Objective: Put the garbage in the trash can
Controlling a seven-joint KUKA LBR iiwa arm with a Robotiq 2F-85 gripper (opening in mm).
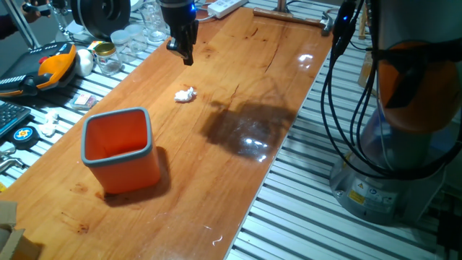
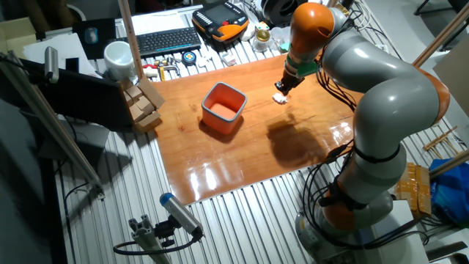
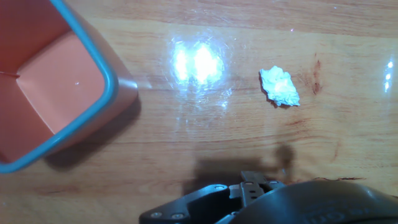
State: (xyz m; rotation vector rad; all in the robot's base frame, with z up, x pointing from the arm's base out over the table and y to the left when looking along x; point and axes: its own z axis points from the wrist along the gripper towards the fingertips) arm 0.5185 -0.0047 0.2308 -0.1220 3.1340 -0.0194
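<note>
The garbage (image 1: 185,94), a small crumpled white wad, lies on the bare wood of the worktop (image 1: 238,180), in the half nearer the cluttered long edge and well apart from every corner. The trash can (image 1: 119,148) stands upright on the same surface, nearer that cluttered edge too, with a clear strip of wood between it and the wad; its orange inside shows nothing in it. In the hand view the wad (image 3: 280,86) sits toward the right and a corner of the bin (image 3: 50,87) fills the left, the two apart. The pincer (image 1: 188,56) hangs above the worktop, raised off the wood and off to the robot's side of the wad, touching nothing. Its dark fingers appear close together with nothing between them, though whether they are fully closed I cannot tell. From the other fixed view the pincer (image 2: 283,86) seems to hover right over the wad (image 2: 280,98).
</note>
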